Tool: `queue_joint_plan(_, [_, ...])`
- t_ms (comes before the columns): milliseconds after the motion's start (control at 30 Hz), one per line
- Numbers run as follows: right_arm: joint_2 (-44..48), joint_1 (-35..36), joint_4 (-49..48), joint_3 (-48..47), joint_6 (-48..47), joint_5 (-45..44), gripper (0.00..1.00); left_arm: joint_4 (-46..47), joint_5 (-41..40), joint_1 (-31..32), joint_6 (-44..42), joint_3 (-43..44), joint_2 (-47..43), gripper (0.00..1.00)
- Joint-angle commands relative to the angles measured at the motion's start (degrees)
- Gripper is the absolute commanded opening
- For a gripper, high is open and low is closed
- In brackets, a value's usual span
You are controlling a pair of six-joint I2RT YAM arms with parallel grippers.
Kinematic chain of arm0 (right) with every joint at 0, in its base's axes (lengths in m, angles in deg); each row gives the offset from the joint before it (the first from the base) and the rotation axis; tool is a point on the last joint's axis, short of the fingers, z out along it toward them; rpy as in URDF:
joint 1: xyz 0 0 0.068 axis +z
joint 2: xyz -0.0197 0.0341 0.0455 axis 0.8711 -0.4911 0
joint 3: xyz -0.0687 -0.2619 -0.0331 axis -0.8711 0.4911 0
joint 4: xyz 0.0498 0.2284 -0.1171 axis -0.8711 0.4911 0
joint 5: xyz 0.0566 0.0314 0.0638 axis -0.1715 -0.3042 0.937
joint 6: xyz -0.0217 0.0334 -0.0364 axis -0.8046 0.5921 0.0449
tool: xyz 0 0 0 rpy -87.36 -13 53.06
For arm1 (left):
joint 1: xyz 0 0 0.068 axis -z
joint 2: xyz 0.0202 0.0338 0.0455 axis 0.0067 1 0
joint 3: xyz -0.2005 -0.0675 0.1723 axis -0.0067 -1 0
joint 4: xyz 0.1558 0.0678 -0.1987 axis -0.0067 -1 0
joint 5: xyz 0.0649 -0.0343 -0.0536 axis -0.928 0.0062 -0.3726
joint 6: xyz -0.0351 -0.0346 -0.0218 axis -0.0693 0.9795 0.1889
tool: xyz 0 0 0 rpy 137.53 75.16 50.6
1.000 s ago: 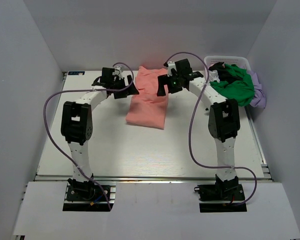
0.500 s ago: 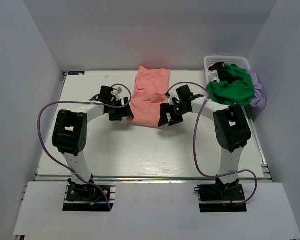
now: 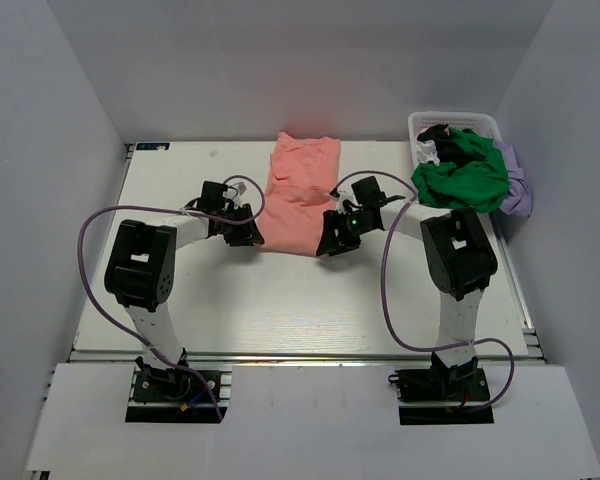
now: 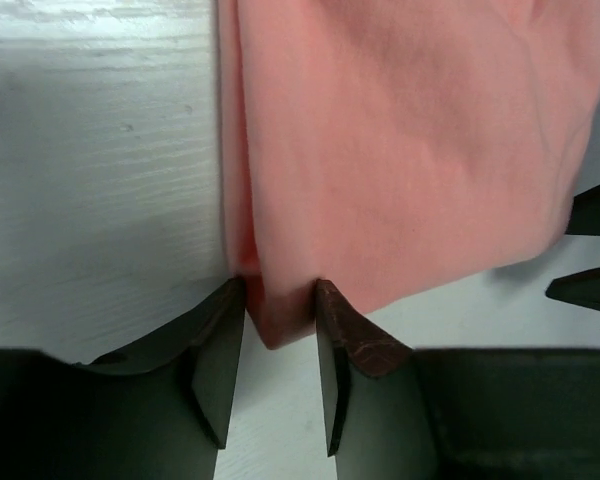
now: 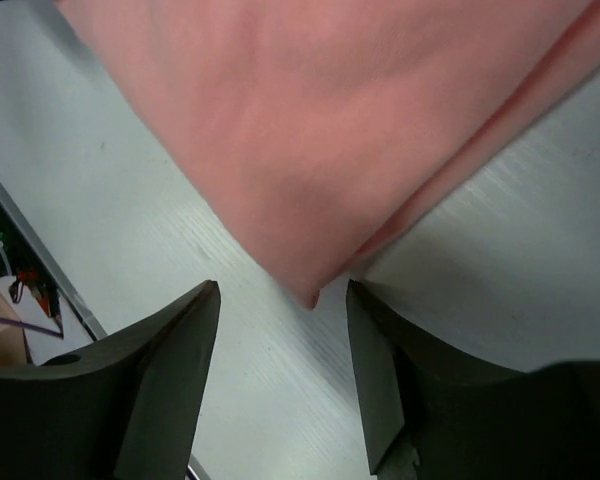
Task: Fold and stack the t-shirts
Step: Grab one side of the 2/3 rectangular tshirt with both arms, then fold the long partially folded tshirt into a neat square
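A salmon-pink t-shirt [image 3: 298, 195] lies folded into a long strip on the table's middle, running away from me. My left gripper [image 3: 252, 238] is low at its near left corner. In the left wrist view that corner [image 4: 280, 315] sits between the half-closed fingertips [image 4: 220, 350], cloth touching both. My right gripper [image 3: 327, 246] is at the near right corner. There its jaws stand open on either side of the corner's tip [image 5: 310, 290], with a gap on each side. A bright green t-shirt [image 3: 465, 175] is heaped on the basket, beside a lilac one [image 3: 520, 195].
The white lattice basket [image 3: 480, 122] stands at the back right corner, with a dark garment [image 3: 435, 132] at its left. Grey walls enclose the white table [image 3: 280, 300] on three sides. Purple cables loop from both arms.
Both arms have drawn back from the shirt's far part to its near corners and come down. Both pairs of jaws have narrowed, the left more than the right.
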Motion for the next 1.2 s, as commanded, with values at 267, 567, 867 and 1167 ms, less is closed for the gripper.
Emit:
queue_joint_plan(267, [-0.7, -0.2, -8.8, 3.3, 2.7, -1.9, 0.18, 4.2, 6.2, 0.3, 0.3, -3.4, 0.3, 0.23])
queue_joint_plan(567, [14.8, 0.7, 1.2, 15.2, -1.2, -2.9, 0.0, -4.2, 5.4, 1.4, 0.8, -12.8, -16.3, 0.0])
queue_joint_plan(867, [28.2, 1.9, 21.2, 12.2, -5.4, 1.5, 0.0, -25.2, 7.7, 3.1, -3.9, -3.9, -29.5, 0.0])
queue_joint_plan(1167, [27.4, 1.2, 30.1, -3.6, -7.5, -0.1, 0.0, -31.6, 6.5, 3.1, -6.6, 9.5, -28.1, 0.0])
